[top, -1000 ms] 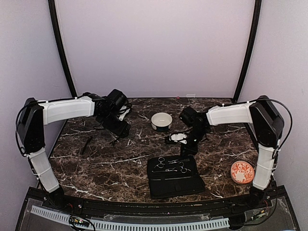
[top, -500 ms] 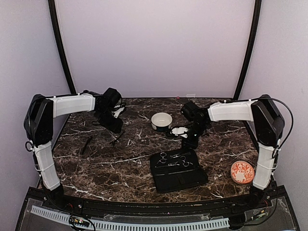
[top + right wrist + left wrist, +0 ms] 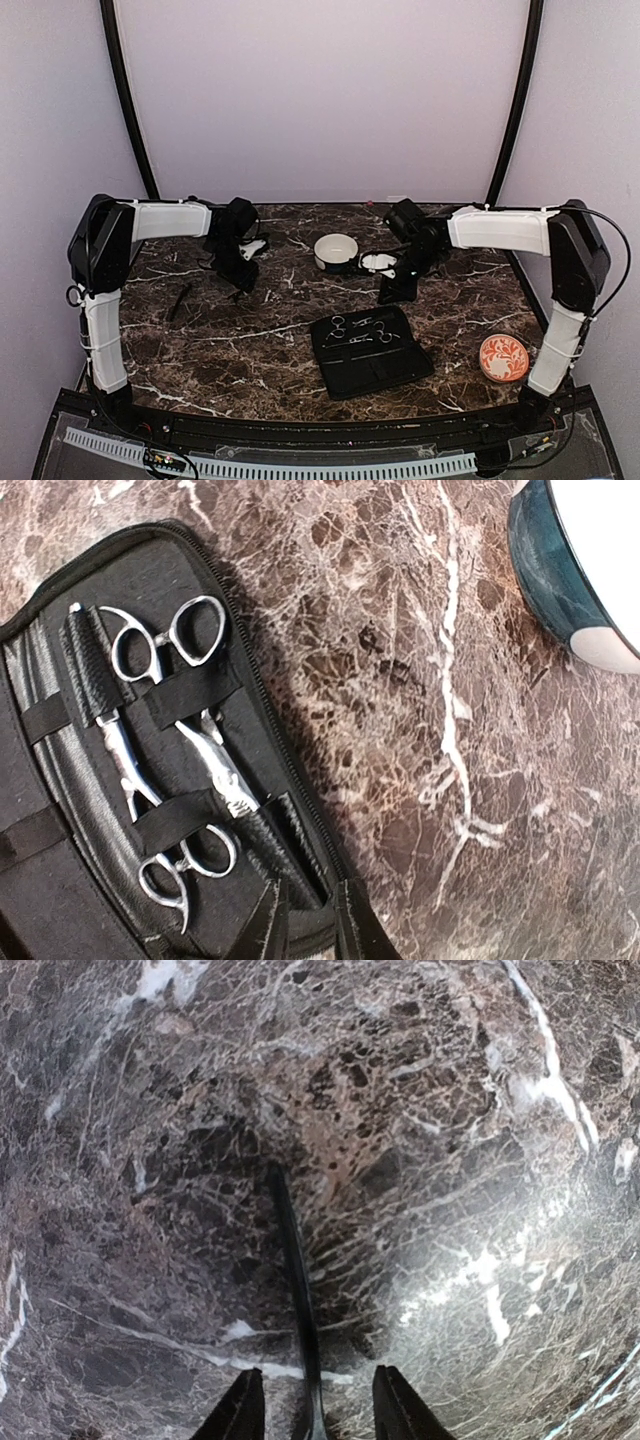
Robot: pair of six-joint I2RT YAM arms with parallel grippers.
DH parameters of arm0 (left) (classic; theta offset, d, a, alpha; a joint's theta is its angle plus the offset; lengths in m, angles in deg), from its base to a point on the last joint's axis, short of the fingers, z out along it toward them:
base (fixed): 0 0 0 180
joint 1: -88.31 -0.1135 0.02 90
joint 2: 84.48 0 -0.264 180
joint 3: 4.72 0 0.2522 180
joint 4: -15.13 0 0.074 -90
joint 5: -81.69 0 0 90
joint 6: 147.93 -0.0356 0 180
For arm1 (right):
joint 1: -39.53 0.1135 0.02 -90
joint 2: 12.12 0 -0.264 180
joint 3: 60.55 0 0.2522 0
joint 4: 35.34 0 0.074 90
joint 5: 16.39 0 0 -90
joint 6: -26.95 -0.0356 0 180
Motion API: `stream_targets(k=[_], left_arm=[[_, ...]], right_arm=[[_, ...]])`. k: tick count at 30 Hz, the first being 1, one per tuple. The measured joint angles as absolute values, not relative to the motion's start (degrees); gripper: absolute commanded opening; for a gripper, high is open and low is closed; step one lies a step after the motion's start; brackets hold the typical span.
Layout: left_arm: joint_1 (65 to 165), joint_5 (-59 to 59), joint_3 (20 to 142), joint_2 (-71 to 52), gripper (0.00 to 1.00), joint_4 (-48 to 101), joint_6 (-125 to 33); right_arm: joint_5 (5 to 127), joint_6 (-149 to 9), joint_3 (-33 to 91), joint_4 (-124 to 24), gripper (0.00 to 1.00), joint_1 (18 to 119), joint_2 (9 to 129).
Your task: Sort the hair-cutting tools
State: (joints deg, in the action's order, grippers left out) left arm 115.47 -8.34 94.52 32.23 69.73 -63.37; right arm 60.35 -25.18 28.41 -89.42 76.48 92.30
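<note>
A thin black stick (image 3: 295,1280) lies on the marble, its near end between the fingers of my open left gripper (image 3: 318,1415), which is low over it at the back left (image 3: 240,278). Another black stick (image 3: 180,300) lies further left. Two silver scissors (image 3: 160,645) (image 3: 190,865) and black comb-like pieces (image 3: 88,665) sit under straps in the open black case (image 3: 372,352). My right gripper (image 3: 310,935) is slightly open above the case's zipped far edge (image 3: 330,920), and it also shows in the top view (image 3: 394,294).
A white bowl (image 3: 337,252) with a dark outer wall (image 3: 545,570) stands at the back centre, just left of the right wrist. A small orange patterned dish (image 3: 503,357) sits near the right arm's base. Dark marble table (image 3: 260,350).
The right gripper has moved back and up, and the case has slid and turned. The left gripper has come down toward the table.
</note>
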Motion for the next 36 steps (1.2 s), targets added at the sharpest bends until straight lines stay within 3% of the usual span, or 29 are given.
stream_targets(k=[15,25,36], left_arm=[[115.5,-9.4,95.3,33.7,0.24,73.2,-63.8],[115.5,-9.4,95.3,33.8,0.03,74.0,-64.4],[116.1,-7.6,97.4,33.2,0.00,76.1,-65.0]], right_arm=[[60.5,-25.0,25.4,-90.9,0.18,76.5,84.6],[60.1,-25.0,23.8,-91.8,0.18,76.7,83.8],[57.1,-24.2,10.3,-95.9,0.34,84.0,71.8]])
